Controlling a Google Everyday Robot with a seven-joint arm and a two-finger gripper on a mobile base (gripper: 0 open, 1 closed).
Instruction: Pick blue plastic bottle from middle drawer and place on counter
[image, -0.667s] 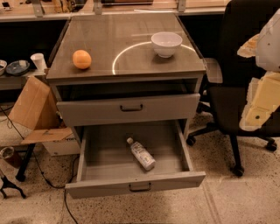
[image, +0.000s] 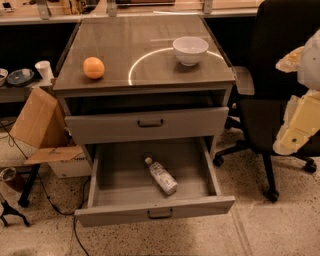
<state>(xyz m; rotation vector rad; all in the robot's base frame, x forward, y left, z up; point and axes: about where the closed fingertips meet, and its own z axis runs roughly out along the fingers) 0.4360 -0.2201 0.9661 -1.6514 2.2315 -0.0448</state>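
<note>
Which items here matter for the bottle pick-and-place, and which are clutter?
Job: blue plastic bottle, middle drawer, counter, gripper at right edge.
Clutter: orange, white bowl, upper drawer, cardboard box, office chair, paper cup.

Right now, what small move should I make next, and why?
Probably swing the gripper left and down toward the blue plastic bottle. The gripper sits at the view's right edge, in front of the chair, well away from the bottle, which lies on its side in the open middle drawer, not yet picked.
</note>
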